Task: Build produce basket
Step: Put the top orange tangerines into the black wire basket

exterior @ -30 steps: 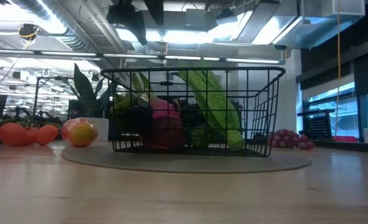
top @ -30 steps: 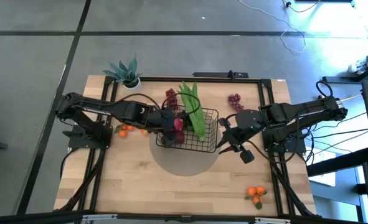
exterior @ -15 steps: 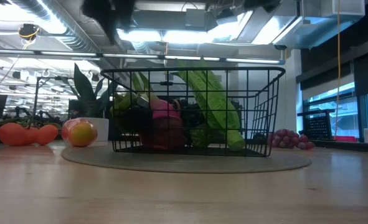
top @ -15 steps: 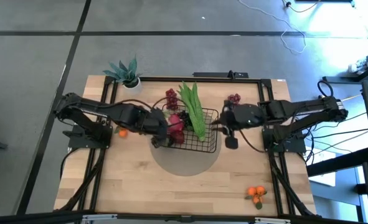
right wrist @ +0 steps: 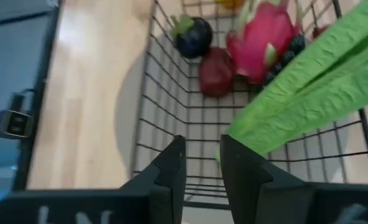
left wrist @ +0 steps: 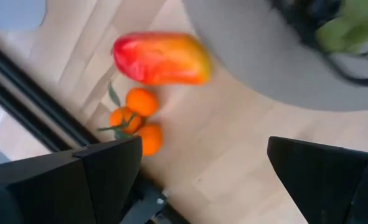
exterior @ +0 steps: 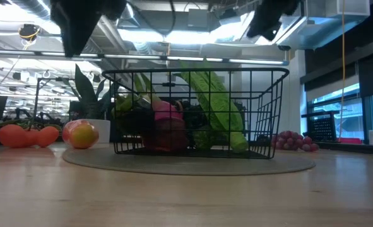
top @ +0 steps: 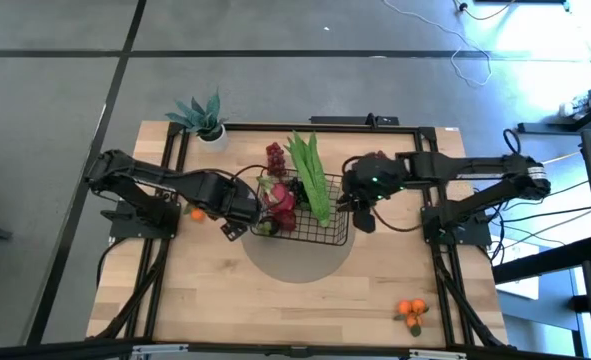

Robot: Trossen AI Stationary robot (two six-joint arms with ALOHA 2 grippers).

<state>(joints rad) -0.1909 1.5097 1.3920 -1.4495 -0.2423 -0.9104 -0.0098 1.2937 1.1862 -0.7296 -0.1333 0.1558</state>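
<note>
Filling up nicely: the basket [top: 305, 208] sits mid-table on a round grey mat [top: 297, 262], already holding the long green pods [top: 309, 178], a pink dragon fruit [right wrist: 263, 32], a dark round fruit [right wrist: 193, 36] and a reddish one [right wrist: 216, 70]. My guess is the pods lean up over the back wall simply because they're longer than the basket is wide.

The left gripper [top: 231, 222] hangs just off the basket's left edge, fingers spread wide with nothing between them. Its wrist view looks toward the mango [left wrist: 161, 58] and a cluster of small oranges [left wrist: 136, 118] lying left of the mat, so I'd bet that's the next pickup.

The right gripper [top: 367, 212] hovers by the basket's right rim, fingers nearly pinched together and empty. More oranges [top: 410, 311] wait near the front right corner, and a grape bunch [exterior: 293, 141] lies right of the basket.
</note>
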